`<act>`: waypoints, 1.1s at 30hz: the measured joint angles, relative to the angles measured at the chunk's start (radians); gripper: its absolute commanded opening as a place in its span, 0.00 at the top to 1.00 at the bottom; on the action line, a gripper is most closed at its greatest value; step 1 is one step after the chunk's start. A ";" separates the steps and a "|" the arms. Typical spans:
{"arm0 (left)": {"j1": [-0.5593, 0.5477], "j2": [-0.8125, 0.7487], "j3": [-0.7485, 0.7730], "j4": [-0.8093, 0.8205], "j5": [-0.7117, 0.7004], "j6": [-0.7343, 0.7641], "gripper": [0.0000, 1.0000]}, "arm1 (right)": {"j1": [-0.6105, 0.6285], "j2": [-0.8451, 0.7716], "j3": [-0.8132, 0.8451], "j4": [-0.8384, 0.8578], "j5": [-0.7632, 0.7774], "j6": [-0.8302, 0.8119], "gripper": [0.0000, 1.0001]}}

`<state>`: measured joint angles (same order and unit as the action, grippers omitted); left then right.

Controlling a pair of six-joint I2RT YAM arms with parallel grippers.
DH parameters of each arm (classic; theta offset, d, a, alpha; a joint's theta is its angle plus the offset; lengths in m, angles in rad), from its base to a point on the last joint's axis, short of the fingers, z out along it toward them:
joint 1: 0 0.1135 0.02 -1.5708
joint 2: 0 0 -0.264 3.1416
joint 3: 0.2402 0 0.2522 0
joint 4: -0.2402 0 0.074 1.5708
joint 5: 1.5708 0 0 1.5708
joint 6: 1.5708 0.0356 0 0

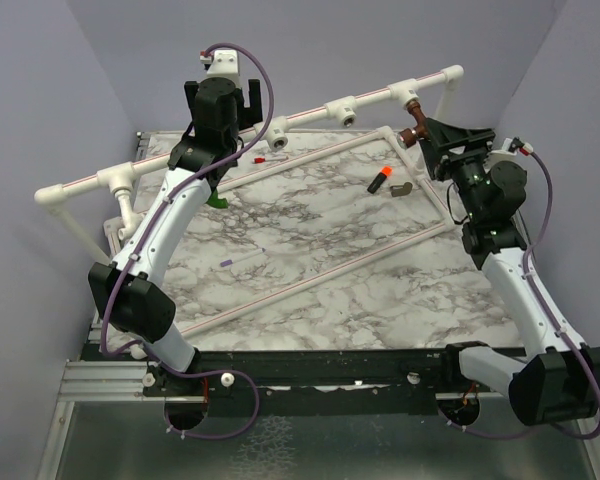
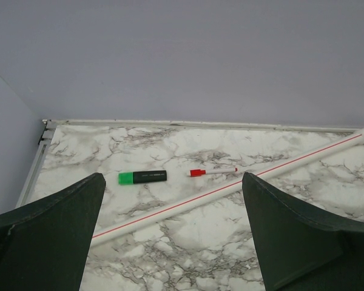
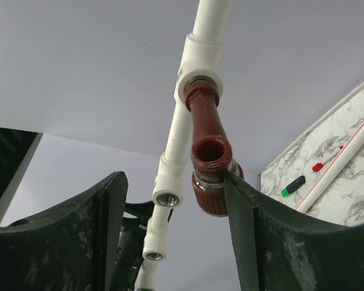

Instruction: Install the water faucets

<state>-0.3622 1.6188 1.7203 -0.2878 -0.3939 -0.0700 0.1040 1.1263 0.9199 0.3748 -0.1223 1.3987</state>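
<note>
From the top external view we see the left end effector [image 1: 223,95] raised near the white pipe rail [image 1: 310,110] at the back left. Its fingers are spread and hold nothing. The right end effector [image 1: 427,132] reaches to the rail's far right end. There the dark reddish-brown faucet [image 1: 412,120] hangs from a white tee [image 1: 410,92]. On the marble surface [image 1: 320,290] lie a small orange-and-black cylinder [image 1: 380,180] and, just beside it, a grey-brown bent piece [image 1: 403,188]. A small green piece [image 1: 217,198] peeks out beside the left arm; we cannot tell what it is.

In the left wrist view we find the left end effector [image 2: 173,200] wide open, with only the surface [image 2: 188,242] between its fingers. Beyond them lie a green highlighter [image 2: 142,177] and a red-capped pen [image 2: 212,172], side by side. A red-striped white pipe [image 2: 230,189] runs aslant just in front of them.

In the right wrist view the dark reddish-brown faucet [image 3: 206,127] is seated in the white tee [image 3: 200,63]. Its open spout faces the camera. The right end effector [image 3: 175,179] is open. One finger [image 3: 261,236] is touching or just beside the faucet's lower collar, and the other finger [image 3: 79,236] stands well apart. The green highlighter [image 3: 293,185] and red-capped pen [image 3: 326,159] show far off on the surface [image 3: 352,194].
</note>
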 measured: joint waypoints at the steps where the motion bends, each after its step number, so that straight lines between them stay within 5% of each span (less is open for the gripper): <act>1: 0.000 0.000 0.000 0.000 0.000 0.000 0.05 | 0.002 -0.008 0.008 -0.018 0.000 -0.015 0.31; 17: 0.000 0.000 0.000 0.000 0.000 0.000 0.05 | 0.008 -0.125 0.047 -0.224 0.045 -0.458 0.30; 33: -0.002 0.000 0.000 0.000 0.000 0.000 0.05 | 0.008 -0.143 0.056 -0.241 0.016 -1.450 0.30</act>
<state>-0.3641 1.6188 1.7203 -0.2874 -0.3935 -0.0700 0.1123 0.9833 0.9760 0.1337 -0.1066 -0.0509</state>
